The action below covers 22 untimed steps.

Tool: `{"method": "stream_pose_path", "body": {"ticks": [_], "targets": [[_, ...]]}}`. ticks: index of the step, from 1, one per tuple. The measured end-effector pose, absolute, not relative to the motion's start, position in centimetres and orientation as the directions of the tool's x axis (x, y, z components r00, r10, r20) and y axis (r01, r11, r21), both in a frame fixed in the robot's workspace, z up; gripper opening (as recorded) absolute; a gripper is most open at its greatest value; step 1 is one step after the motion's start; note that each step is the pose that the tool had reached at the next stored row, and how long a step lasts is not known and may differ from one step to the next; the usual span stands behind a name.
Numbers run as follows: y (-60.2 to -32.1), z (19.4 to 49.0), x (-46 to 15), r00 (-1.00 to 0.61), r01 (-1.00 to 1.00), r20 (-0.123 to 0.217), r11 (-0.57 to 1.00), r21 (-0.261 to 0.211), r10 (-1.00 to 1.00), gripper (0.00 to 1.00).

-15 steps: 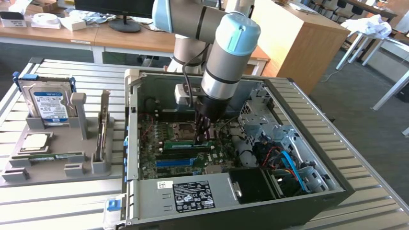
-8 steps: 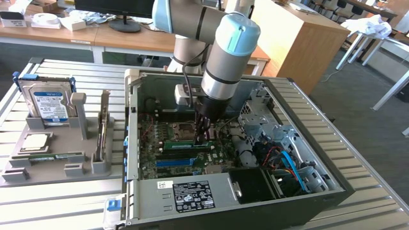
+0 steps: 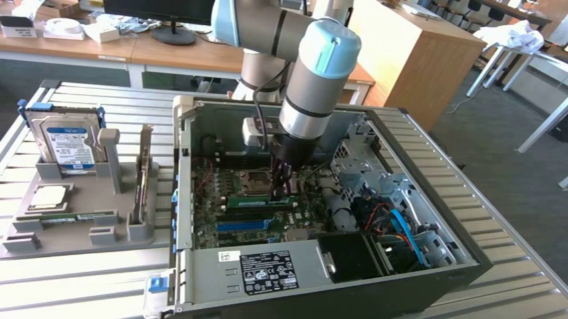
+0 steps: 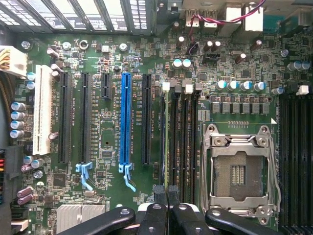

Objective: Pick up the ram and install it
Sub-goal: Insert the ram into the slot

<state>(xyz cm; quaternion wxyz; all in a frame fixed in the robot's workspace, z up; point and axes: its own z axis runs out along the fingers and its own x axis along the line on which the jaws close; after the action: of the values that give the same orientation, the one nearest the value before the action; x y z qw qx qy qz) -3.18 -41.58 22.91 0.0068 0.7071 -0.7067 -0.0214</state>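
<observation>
Ram (image 3: 255, 199) — directly beneath end effector (image 3: 286, 193)

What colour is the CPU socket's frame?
The frame is silver; the wrist view shows it best.

Ram (image 3: 257, 200): long, thin green board, standing on its long edge inside the open computer case. Seen edge-on in the wrist view (image 4: 168, 142), as a narrow strip. It runs parallel to one side of the empty processor socket (image 4: 242, 171), just beside it and in line with the memory slots next to that socket. The gripper (image 4: 167, 193) is pinched closed over the ram's upper edge. Cannot tell whether it is fully seated.
</observation>
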Motion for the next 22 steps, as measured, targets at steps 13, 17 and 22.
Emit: {"method": "stream_pose_path", "body": {"ticks": [13, 17, 22], "targets": [[-41.59, 22.48, -3.22, 0.000, -0.999, -0.020, -0.001, 0.040, -1.000, 0.12], [-41.58, 22.48, -3.22, 0.000, -0.999, -0.021, -0.001, 0.040, -1.000, 0.13], [-41.58, 22.48, -3.22, 0.000, -0.999, -0.021, -0.001, 0.040, -1.000, 0.31]]}}
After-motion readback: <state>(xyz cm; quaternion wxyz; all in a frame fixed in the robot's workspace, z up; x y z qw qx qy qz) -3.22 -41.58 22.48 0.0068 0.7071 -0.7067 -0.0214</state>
